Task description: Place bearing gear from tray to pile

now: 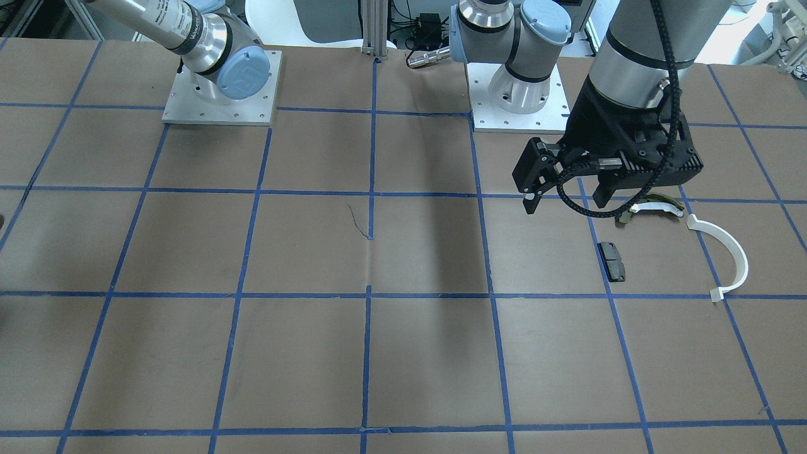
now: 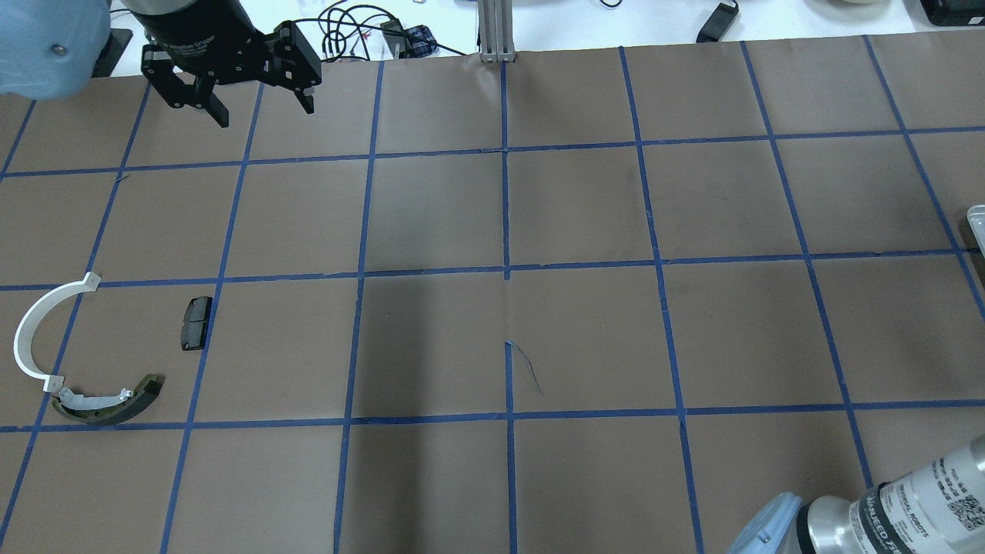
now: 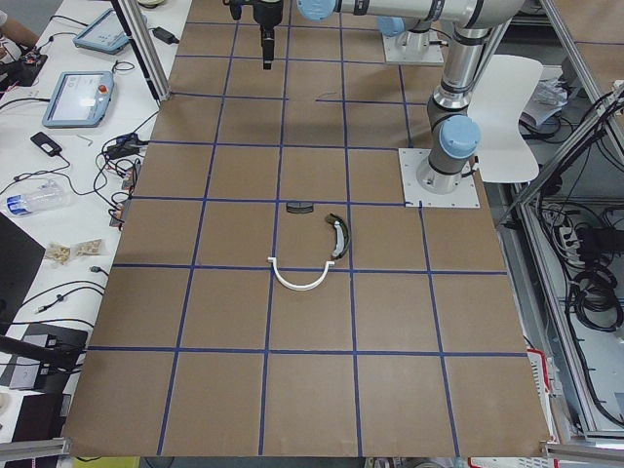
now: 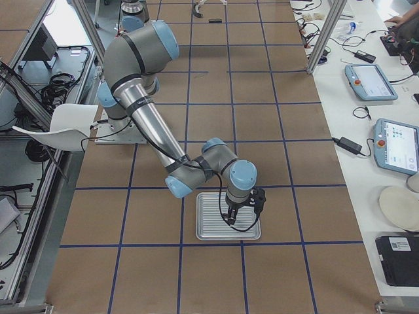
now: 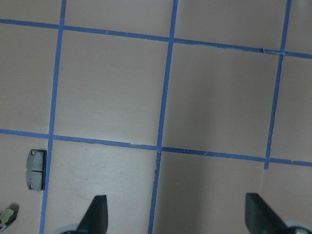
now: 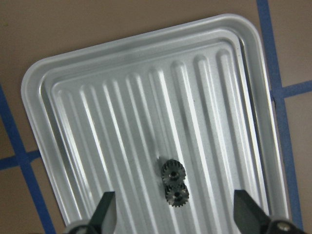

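The bearing gear (image 6: 174, 183), a small dark double gear, lies in the ribbed silver tray (image 6: 34, 83). My right gripper (image 6: 175, 214) is open just above the tray, its fingers either side of the gear; it also shows in the exterior right view (image 4: 241, 212). The pile lies on the robot's left: a black pad (image 1: 612, 261), a white half-ring (image 1: 731, 252) and an olive shoe (image 1: 652, 208). My left gripper (image 1: 567, 202) is open and empty, raised above the table beside the shoe.
The brown table paper carries a blue tape grid (image 2: 506, 269). The tray's edge shows at the right border of the overhead view (image 2: 977, 219). Both arm bases (image 1: 220, 88) stand on plates at the robot's side of the table.
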Robot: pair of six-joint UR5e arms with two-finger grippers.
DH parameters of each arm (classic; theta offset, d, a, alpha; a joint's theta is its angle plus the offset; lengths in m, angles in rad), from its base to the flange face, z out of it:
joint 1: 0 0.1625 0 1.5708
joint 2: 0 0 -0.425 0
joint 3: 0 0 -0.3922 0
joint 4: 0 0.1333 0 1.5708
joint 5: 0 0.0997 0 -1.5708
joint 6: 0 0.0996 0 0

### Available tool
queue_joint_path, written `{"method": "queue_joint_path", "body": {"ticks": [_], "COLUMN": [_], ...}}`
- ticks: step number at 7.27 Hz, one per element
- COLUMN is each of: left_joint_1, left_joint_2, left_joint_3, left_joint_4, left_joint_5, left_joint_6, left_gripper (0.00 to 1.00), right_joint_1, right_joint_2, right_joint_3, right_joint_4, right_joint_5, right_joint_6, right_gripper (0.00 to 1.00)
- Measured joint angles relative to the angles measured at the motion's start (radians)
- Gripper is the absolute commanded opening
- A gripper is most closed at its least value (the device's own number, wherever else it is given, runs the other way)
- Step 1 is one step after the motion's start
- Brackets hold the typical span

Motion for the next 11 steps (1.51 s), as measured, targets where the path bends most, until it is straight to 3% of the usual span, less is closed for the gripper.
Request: {"method": "queue_joint_path", "body": {"ticks": [5, 7, 8, 9, 10, 11], "left_joint_1": [0.001, 0.001, 0.001, 0.0, 0.0, 0.0], "left_joint_2": [0.0, -0.001, -0.001, -0.001, -0.001, -0.001], "left_joint_3": [0.001, 0.001, 0.001, 0.002, 0.002, 0.002], "left_joint_4": [0.0, 0.001, 0.001, 0.0, 0.001, 0.001], "left_joint_5": [-0.001, -0.002, -0.002, -0.002, -0.002, -0.002], "left_joint_6": [-0.003, -0.002, -0.002, -0.002, -0.002, -0.003], "left_gripper": [1.0, 1.0, 1.0, 1.0, 1.0, 1.0], "right_joint_1": [-0.003, -0.003, -0.002, -0.002, -0.002, -0.002], "right_joint_2": [0.055, 0.062, 0.069, 0.074, 0.075, 0.075], "right_joint_3": [-0.012, -0.012, -0.012, -0.013, -0.013, -0.013], "right_joint_4": [-0.004, -0.005, -0.005, -0.005, -0.005, -0.005], "right_joint_5": [0.0, -0.004, -0.004, -0.003, -0.003, -0.002], "right_joint_6": [0.008, 0.008, 0.013, 0.026, 0.036, 0.04], "right_gripper": [0.81, 0.75, 0.53, 0.45, 0.45, 0.33]}}
